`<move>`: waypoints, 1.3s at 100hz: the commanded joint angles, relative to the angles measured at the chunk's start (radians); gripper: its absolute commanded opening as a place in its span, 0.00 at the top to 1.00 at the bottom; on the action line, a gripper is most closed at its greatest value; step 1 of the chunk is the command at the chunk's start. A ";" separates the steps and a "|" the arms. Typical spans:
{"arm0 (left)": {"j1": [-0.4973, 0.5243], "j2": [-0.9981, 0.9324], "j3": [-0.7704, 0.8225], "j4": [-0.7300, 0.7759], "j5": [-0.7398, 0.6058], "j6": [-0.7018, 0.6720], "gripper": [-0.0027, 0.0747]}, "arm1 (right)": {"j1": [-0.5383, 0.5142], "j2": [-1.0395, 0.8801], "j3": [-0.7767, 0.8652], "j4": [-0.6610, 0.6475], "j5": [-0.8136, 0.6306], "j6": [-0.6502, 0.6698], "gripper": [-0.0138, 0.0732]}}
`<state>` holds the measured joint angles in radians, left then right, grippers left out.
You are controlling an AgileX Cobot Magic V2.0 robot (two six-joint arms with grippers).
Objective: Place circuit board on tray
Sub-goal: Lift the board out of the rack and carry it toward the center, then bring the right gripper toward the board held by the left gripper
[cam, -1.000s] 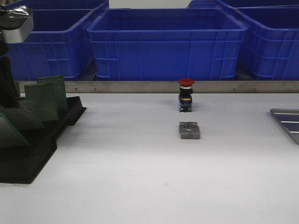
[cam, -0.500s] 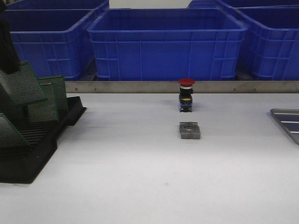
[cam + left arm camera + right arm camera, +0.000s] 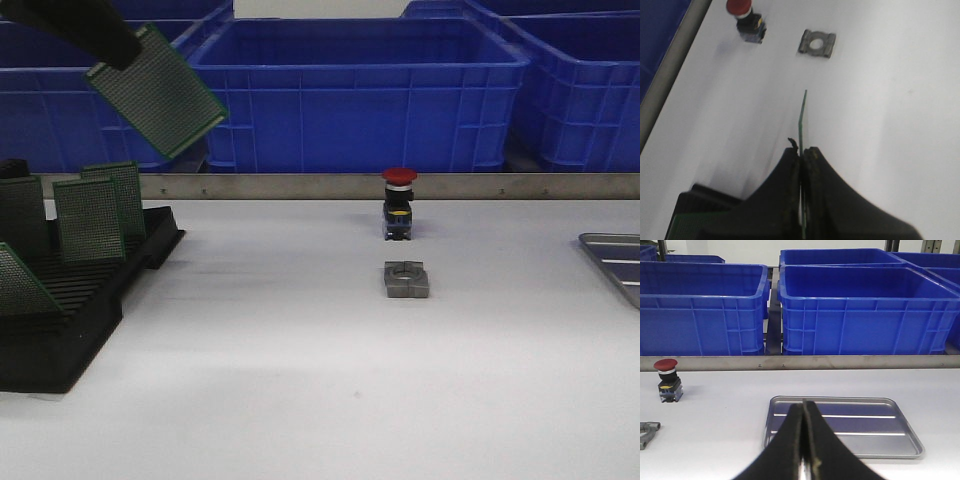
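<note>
Green perforated circuit board [image 3: 158, 91] hangs tilted in mid-air, clamped by the black left gripper [image 3: 802, 155] above the black slotted plastic rack [image 3: 75, 310] w/ other boards. Silver-grey ridged metal tray [image 3: 842, 427] lies well apart at table's right edge. Right gripper [image 3: 804, 440]: fingers pressed together, holding nothing.

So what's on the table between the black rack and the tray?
Front view: a red push button and a grey metal plate lie between rack and tray.
</note>
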<state>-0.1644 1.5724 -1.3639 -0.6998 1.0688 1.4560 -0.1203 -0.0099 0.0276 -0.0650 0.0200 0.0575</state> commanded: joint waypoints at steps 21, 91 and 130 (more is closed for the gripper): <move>-0.122 -0.043 -0.032 -0.173 -0.042 0.004 0.99 | -0.004 -0.024 -0.013 -0.008 -0.097 -0.005 0.91; -0.199 -0.043 -0.032 -0.334 -0.068 0.022 0.99 | -0.002 0.345 -0.384 0.001 0.205 -0.005 0.90; -0.199 -0.043 -0.032 -0.334 -0.068 0.022 0.99 | 0.000 0.667 -0.544 0.003 0.269 -0.005 0.26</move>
<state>-0.3541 1.5724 -1.3639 -0.9579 1.0126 1.4791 -0.1203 0.6148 -0.4602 -0.0632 0.3577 0.0575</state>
